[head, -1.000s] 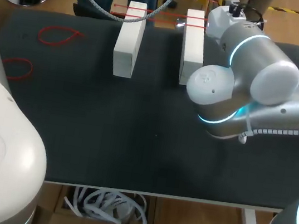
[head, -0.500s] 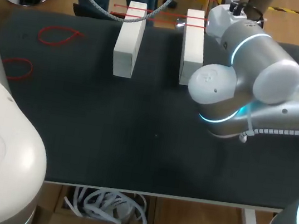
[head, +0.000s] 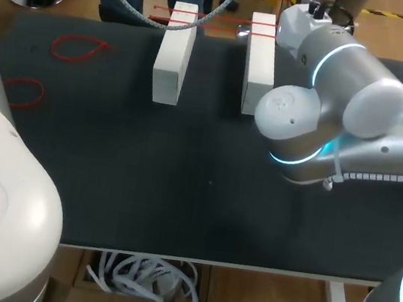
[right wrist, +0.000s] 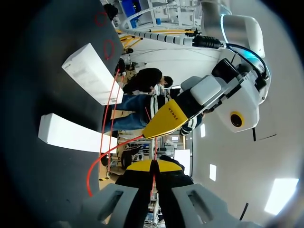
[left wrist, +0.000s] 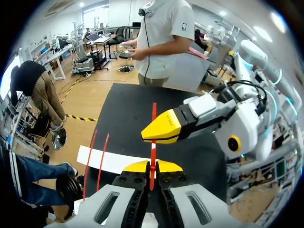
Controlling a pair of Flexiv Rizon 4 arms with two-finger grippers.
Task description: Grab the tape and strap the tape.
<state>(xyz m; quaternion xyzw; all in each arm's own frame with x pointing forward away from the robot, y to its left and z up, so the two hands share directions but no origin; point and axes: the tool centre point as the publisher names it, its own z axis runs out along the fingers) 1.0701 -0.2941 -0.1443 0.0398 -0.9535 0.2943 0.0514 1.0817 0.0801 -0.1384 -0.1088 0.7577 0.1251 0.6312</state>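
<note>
Your left gripper (left wrist: 152, 167) was pinching the red tape (left wrist: 153, 111) tight. Your right gripper (right wrist: 152, 166) pinched the same strand just ahead of it — two white blocks (right wrist: 71, 134) lay beside both.

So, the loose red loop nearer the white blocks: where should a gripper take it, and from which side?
Take the red loop at its narrow pinched end, toward the white block, coming straight down. It lies flat on the table, and both strands seem to meet there.
</note>
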